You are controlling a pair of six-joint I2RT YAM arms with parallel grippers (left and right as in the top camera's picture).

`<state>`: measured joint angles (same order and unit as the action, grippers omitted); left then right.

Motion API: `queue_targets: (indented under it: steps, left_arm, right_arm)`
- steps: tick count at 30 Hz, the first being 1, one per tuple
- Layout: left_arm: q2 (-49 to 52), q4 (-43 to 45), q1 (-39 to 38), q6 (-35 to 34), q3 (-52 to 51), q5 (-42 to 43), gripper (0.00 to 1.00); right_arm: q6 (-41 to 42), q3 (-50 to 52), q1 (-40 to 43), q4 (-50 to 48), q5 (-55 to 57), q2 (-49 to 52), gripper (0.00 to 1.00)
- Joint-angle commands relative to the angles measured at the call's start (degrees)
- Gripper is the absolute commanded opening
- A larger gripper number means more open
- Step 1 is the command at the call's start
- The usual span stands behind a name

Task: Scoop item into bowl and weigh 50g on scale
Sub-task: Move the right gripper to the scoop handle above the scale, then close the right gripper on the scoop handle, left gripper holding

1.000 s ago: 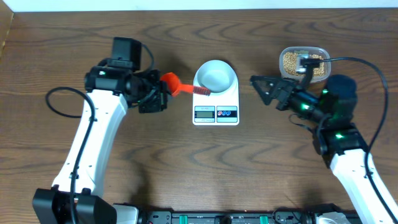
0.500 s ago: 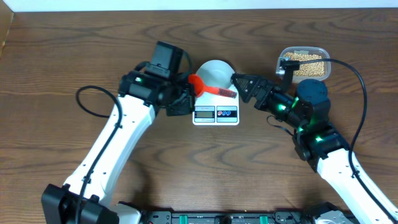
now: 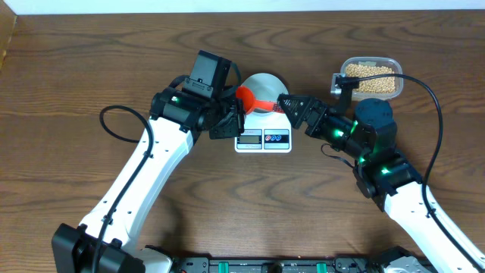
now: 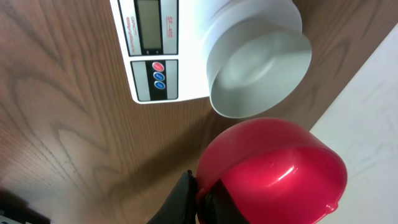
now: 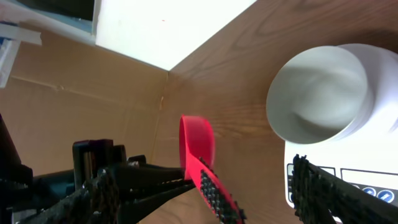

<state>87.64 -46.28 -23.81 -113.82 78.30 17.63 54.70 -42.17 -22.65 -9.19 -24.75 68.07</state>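
Scoop (image 3: 254,101) held near rim of bowl (image 3: 268,82) on scale (image 3: 263,145).
Left gripper (image 3: 233,115) pinches scoop; right gripper (image 3: 288,105) spread around its handle.

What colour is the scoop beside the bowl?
The scoop is bright, glossy red. The left wrist view shows it best.

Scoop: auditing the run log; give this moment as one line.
left gripper shut on red scoop | right gripper open near its handle | bowl empty, on scale | beans in tub
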Motion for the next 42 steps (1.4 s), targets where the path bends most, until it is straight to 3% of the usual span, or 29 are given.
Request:
queue_targets:
  steps: [1,16,26,34,42]
  left_arm:
    - [-0.7,0.96,-1.73,-0.52,0.79,-0.79,0.08]
    - [-0.7,2.51,-3.82,-0.5,0.79,-0.76,0.07]
    - [-0.7,2.49,-4.68,-0.5,0.79,-0.76,0.07]
    - [-0.7,2.49,-4.85,-0.48,0.79,-0.5,0.07]
    - [-0.7,2.49,-5.9,-0.48,0.79,-0.57,0.07]
  right_arm:
    - [0.13,-0.87,-1.4,0.0,-0.92,0.2,0.87]
    - [-0.74,-0.83,-2.25,2.56,-0.55,0.42,0.65]
    - [-0.74,-0.83,-2.25,2.58,0.42,0.52,0.4]
    - [-1.16,-0.83,-2.25,2.75,0.68,0.55,0.38]
    - [-1.18,-0.83,-2.25,2.75,0.85,0.57,0.29]
